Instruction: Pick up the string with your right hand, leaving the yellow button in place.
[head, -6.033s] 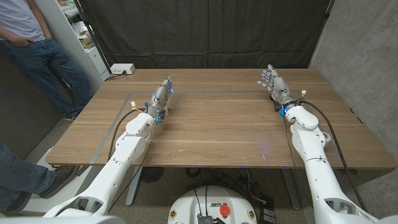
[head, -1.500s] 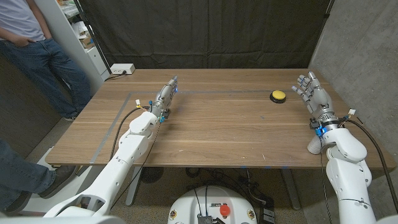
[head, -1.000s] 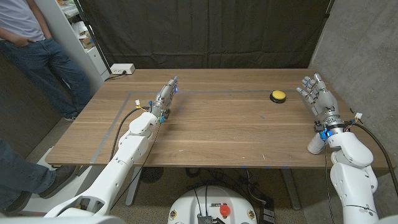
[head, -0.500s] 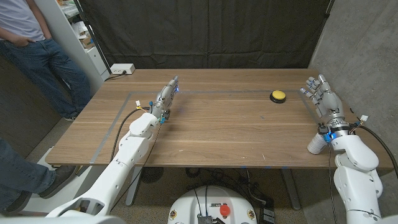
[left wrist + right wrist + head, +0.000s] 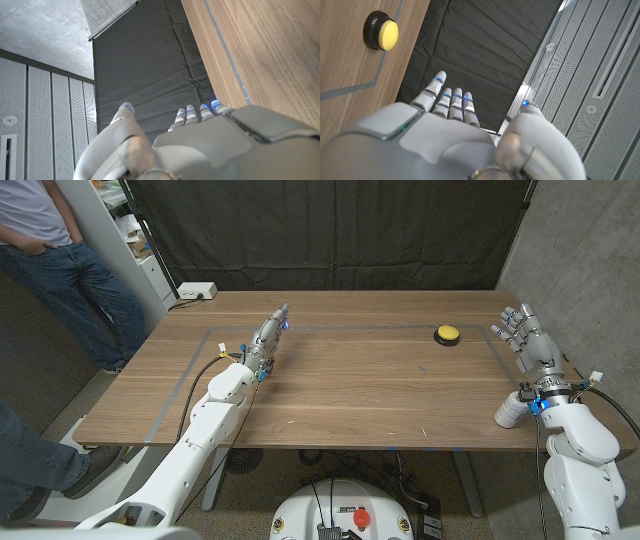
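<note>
From the head view I have my right hand out at the far right edge of the wooden table, fingers straight, slightly apart and pointing toward the far side, with nothing in them. The right wrist view shows the same: the back of that hand, the fingers lined up close beside each other with the thumb standing off to one side, and no object in its grasp. The yellow button sits on its black base on the far right part of the table, to the left of my right hand and apart from it; in the right wrist view the button lies on the wood beyond a thin grey line marked on the surface. In the head view I can make out a white spool of string on the near right part of the table, just beside my right wrist. My left hand is on the left half of the table, fingers extended together and pointing toward the far side, holding nothing; the left wrist view shows its back with the fingertips side by side and the thumb set apart. A person in jeans stands beyond the table's far left corner, and a white box with a cable lies on the table at that corner.
</note>
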### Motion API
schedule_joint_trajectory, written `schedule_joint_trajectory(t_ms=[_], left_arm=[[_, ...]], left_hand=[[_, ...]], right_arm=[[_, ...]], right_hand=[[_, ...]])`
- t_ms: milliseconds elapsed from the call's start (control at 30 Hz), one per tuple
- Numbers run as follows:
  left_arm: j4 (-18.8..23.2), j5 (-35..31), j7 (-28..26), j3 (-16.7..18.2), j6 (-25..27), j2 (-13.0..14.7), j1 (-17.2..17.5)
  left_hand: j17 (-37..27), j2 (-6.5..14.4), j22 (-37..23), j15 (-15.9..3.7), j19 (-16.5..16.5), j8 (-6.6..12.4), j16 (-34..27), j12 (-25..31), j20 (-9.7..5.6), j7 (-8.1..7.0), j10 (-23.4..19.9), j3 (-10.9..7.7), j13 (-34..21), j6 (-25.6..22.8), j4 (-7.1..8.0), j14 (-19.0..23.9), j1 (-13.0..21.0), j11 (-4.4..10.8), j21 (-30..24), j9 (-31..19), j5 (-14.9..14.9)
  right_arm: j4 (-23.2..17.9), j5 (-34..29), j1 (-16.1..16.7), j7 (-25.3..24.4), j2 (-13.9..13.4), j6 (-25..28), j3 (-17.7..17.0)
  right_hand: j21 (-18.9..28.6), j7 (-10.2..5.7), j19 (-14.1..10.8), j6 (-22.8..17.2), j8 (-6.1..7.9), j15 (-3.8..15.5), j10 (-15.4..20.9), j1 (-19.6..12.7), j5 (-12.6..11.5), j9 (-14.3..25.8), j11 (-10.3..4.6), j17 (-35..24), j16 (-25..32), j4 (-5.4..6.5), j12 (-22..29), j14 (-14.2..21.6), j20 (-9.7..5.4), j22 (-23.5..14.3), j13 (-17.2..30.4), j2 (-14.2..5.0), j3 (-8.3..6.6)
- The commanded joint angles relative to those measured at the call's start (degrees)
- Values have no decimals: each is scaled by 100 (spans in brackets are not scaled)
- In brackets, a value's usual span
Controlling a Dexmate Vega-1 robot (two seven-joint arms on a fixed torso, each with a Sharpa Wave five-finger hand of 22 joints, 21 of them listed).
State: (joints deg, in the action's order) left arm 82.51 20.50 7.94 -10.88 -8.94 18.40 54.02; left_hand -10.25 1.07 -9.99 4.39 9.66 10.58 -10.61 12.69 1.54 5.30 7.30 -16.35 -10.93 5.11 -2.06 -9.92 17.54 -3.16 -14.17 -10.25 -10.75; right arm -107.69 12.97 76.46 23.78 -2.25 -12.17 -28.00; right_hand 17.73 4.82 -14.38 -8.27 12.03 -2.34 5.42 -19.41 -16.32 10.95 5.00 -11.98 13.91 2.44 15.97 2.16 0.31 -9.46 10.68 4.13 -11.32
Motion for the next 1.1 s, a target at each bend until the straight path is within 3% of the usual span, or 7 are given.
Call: schedule_joint_trajectory(t_ms=[33,433,1100], left_arm=[[14,29,24,-25,-23,17,44],[104,-13,16,-41,59,85,43],[56,12,16,-34,149,81,-10]], left_hand=[[-18,-3,-23,11,368,34,-29,-18,30,-29,7,-6,-15,4,-40,-102,51,-7,24,-10,21],[-19,0,-24,14,371,33,-26,-24,35,-29,9,-2,-15,3,-51,-106,47,-20,46,-10,22],[-19,15,-25,11,367,34,-20,-38,45,-36,29,-4,-15,-5,-74,-120,50,-5,80,-10,22]], right_arm=[[-40,-25,139,8,10,-68,-128],[200,155,137,244,-64,-309,-265],[221,-57,258,52,-12,-416,-439]], right_hand=[[-34,13,-39,15,-40,-39,-3,-82,-32,-8,12,2,-8,-45,-34,16,6,-21,7,-10,11],[-63,-15,-65,7,-39,-15,36,-105,-38,-8,0,8,-11,-80,-56,48,8,-22,9,45,38],[-114,-50,-85,-33,-27,-15,76,-129,-61,-7,-18,10,-16,-119,-95,93,26,-24,12,106,74]])
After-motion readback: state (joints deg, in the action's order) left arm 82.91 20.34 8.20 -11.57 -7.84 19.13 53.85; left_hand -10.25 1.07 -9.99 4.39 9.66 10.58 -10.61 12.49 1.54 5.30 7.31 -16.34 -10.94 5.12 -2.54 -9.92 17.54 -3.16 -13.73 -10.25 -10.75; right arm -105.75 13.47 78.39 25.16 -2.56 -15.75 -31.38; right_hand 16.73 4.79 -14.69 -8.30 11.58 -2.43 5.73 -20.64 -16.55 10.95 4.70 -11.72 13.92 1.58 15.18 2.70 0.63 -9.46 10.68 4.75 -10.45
